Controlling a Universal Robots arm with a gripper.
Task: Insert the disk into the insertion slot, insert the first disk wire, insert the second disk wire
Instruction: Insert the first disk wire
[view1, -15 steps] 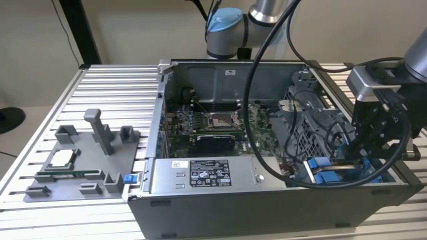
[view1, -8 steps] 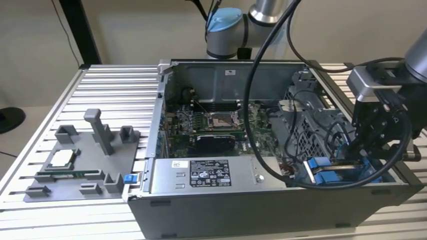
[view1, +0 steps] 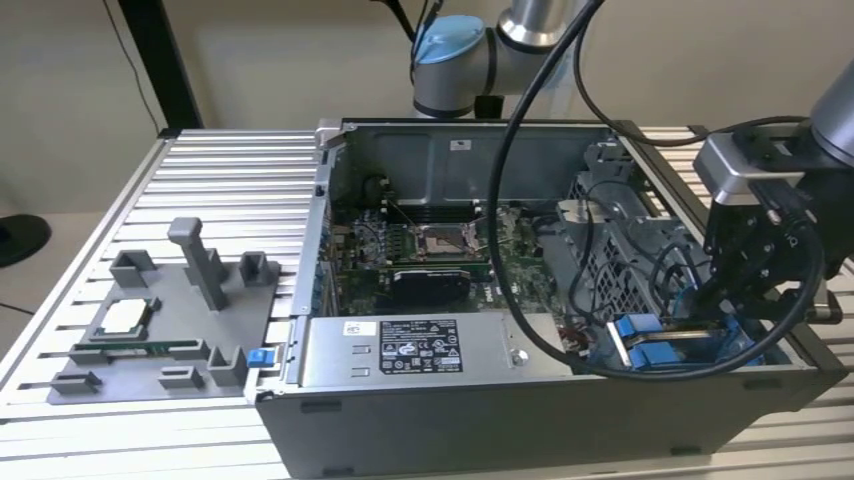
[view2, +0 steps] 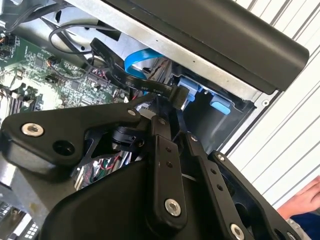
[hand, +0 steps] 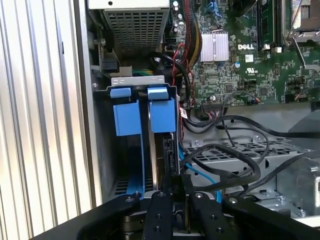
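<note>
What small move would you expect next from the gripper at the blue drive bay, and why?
Probably a short, slow push straight toward the insertion slot. The gripper sits right at its blue rails, and in the second wrist view a black flat cable ends in a connector at the gripper's tip. Whether that connector is seated cannot be told, so a gentle advance seems safest.

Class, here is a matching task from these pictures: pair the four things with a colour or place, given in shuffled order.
1 insertion slot
2 gripper
3 peg tray
4 circuit board

a green
b on the slatted table
c has bright blue tabs
d black, close over the slot

Pairs: 1-c, 2-d, 3-b, 4-a
</note>
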